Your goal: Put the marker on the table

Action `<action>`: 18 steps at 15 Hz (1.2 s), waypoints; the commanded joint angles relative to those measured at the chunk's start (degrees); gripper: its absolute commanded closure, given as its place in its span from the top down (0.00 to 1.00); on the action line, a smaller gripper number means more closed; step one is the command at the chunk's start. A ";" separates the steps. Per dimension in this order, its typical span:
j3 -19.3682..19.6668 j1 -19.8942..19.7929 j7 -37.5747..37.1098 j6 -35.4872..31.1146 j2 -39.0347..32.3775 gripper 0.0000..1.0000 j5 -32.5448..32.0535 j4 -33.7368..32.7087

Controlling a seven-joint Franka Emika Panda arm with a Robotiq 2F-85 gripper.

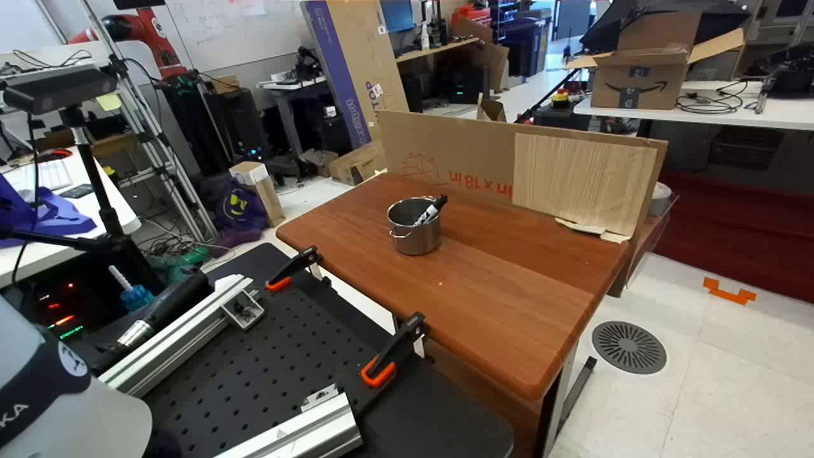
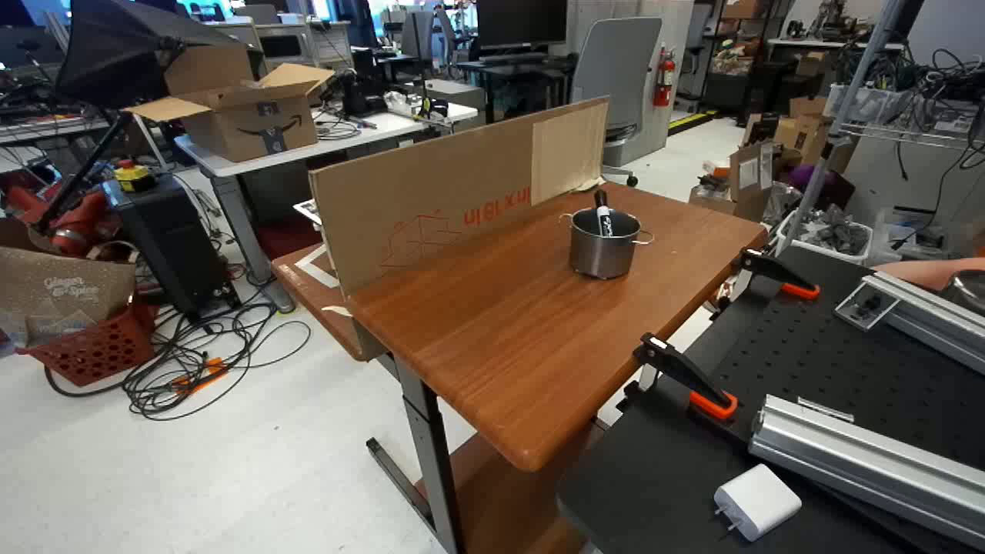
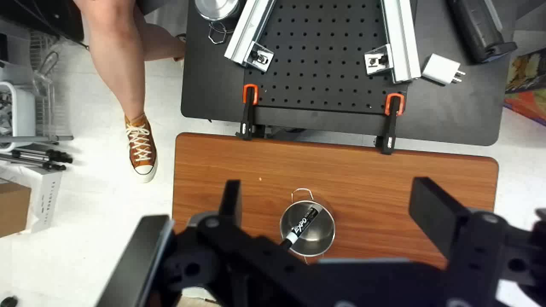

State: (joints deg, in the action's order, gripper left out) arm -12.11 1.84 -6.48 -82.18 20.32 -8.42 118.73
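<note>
Well inside the edges of the bench (image 1: pixel 509 299), the marker (image 3: pixel 303 224) leans in a metal pot (image 1: pixel 416 242). The pincer (image 3: pixel 328 198), spread wide, holds nothing. Reaching seems the present step; next it should descend and grip the marker's protruding end.

In an exterior view, a metal pot (image 2: pixel 602 258) stands on the tabletop (image 2: pixel 492 338), the marker (image 2: pixel 604 215) tilted inside, black end up, a cardboard panel (image 2: pixel 454 185) at the pot's ten o'clock and a clamp (image 2: pixel 774 270) at its three.

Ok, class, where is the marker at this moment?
In the wrist view, the marker leans inside the metal pot, reaching over the pot's lower-left rim; the pot stands on the table.
</note>
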 commanded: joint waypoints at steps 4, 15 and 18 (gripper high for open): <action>1.32 1.64 -0.47 0.22 -0.20 1.00 -0.36 -0.25; 1.32 1.64 -0.47 0.22 -0.20 1.00 -0.36 -0.25; 1.83 1.57 -1.18 -1.14 -0.77 1.00 0.94 -0.26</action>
State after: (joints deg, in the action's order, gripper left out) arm -11.88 2.03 -6.48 -82.24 20.32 -8.40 118.73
